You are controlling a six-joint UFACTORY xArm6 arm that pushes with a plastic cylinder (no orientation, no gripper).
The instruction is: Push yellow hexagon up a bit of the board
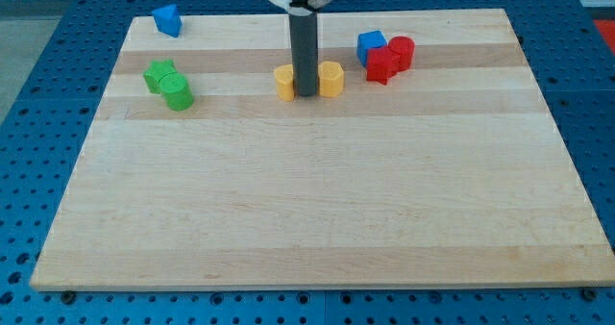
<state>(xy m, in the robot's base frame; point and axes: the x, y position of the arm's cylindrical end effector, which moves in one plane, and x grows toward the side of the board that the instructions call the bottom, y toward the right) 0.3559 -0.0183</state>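
My tip [307,94], a bare rod with nothing to open or shut, stands on the bench [307,210] between two yellow blocks, touching both. Which is the hexagon [331,79] I judge uncertainly: likely the right one. It looks light, rigid, slippery; I would push from its lower face.

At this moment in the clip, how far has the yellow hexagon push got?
Done: my tip has reached the yellow pair, standing between the yellow block at the view's left and the one at the right. In hand: lining up on one; which is the hexagon I cannot tell, since the rod hides part of each. Left: the push toward the view's top; both sit in the board's upper part.
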